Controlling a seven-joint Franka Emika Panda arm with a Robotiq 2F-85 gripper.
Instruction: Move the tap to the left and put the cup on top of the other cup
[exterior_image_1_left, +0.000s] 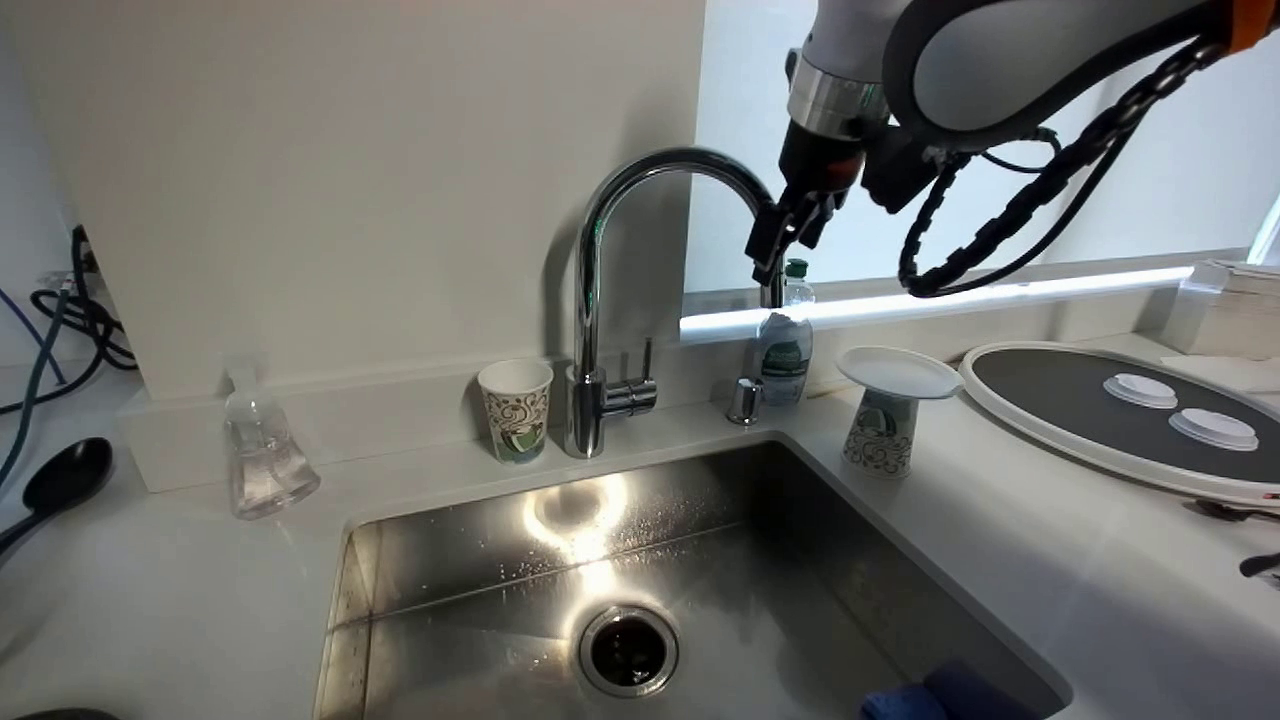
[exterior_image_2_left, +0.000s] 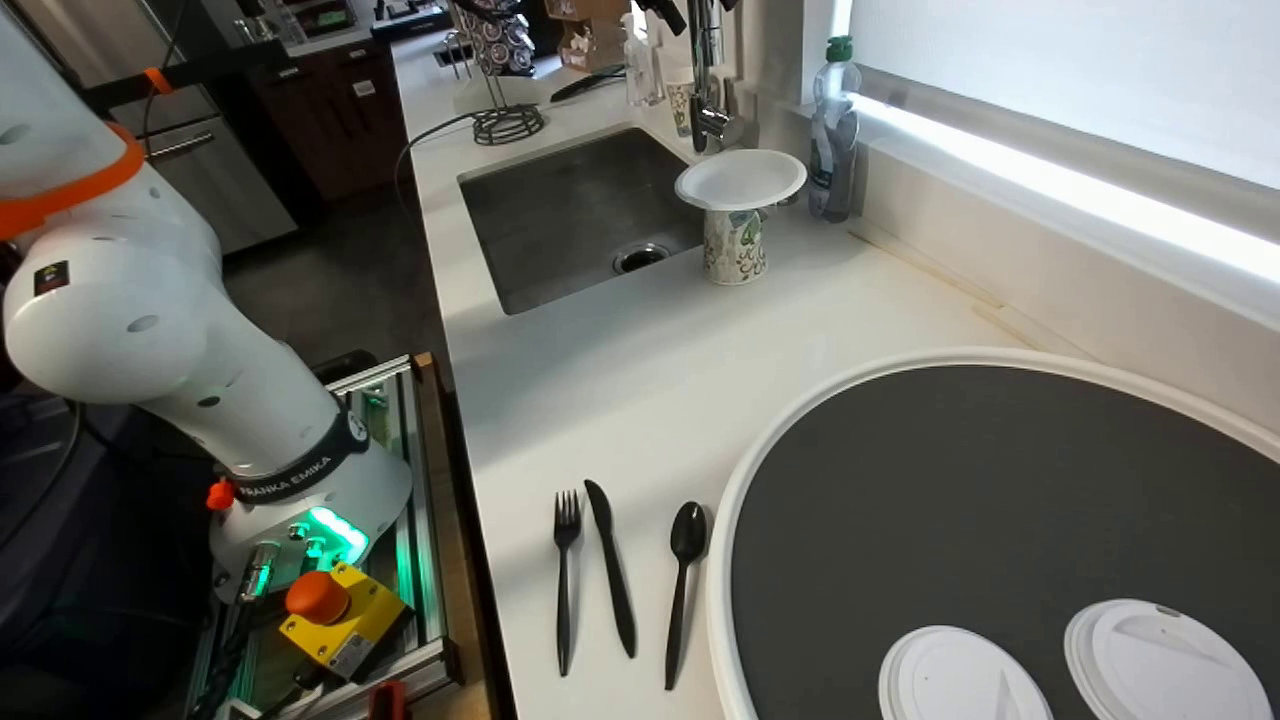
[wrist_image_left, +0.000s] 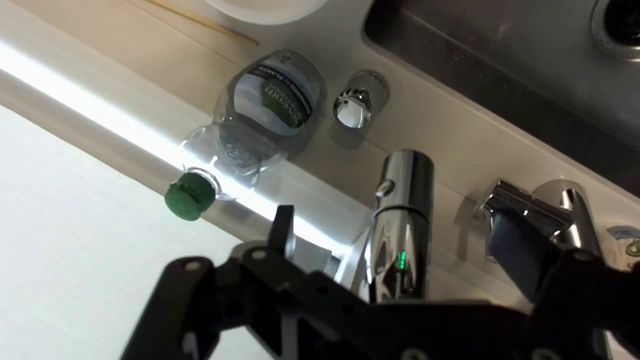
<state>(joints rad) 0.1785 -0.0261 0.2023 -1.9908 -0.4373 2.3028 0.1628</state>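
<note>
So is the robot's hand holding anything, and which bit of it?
Nothing is held. In the wrist view the hand is open; the tap's spout shows between its fingers, with a gap on each side.

In an exterior view, facing the wall (exterior_image_1_left: 400, 200) across the sink (exterior_image_1_left: 480, 650), near, angled down. In an exterior view, looking along the counter (exterior_image_2_left: 600, 390) over the round tray (exterior_image_2_left: 930, 500), farther back. In the wrist view, aimed steeply down, close to the tap (wrist_image_left: 402, 220). Sharing sink and tap across all three.
</note>
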